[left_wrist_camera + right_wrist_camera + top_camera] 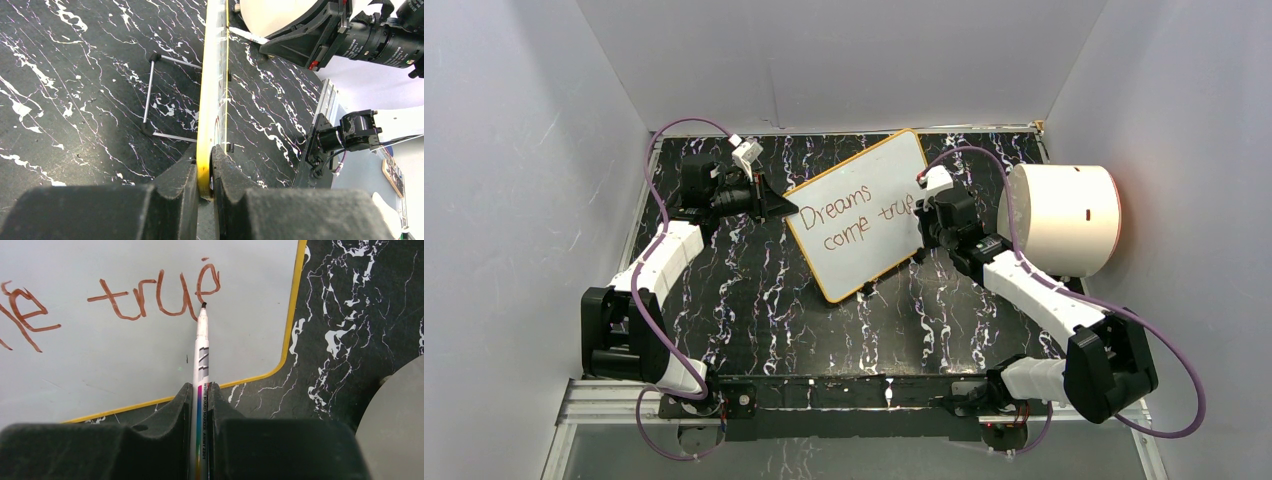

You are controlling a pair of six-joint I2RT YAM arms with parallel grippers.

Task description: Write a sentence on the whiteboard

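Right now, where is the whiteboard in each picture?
Top view: the whiteboard sits in the middle, turned at an angle.
Left wrist view: seen edge-on, a thin strip down the middle, pinched by the left claw.
Right wrist view: it fills the upper left, behind the marker.
Shared landmark: its yellow rim.

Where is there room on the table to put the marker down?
The bare black tabletop between the whiteboard and the near edge. Crowded on the right, where the right gripper, marker and white cylinder bunch up.
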